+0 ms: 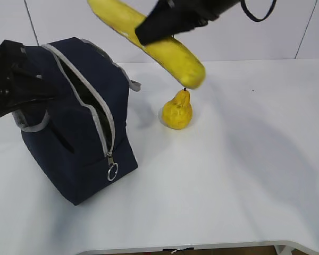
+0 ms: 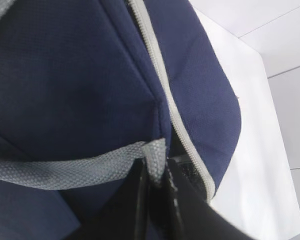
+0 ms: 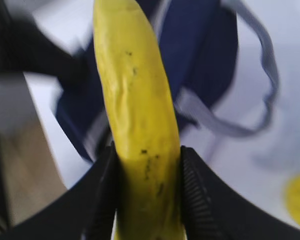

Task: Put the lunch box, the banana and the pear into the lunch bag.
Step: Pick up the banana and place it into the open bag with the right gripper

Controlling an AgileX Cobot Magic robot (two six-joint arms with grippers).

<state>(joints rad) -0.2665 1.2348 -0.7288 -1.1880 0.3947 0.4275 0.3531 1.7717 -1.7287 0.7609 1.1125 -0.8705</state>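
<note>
Lunch bag unzipped, contents unseen.

Exterior view: looks down at a slant from the front of the white table, far enough back to take in the lunch bag at left, the pear near centre and the banana raised above it. Left wrist view: pressed very close to the lunch bag's navy side, its grey strap crossing the frame. Right wrist view: looks along the banana from close range, blurred, toward the bag behind. All three views share the lunch bag; exterior and right wrist views share the banana.
</note>
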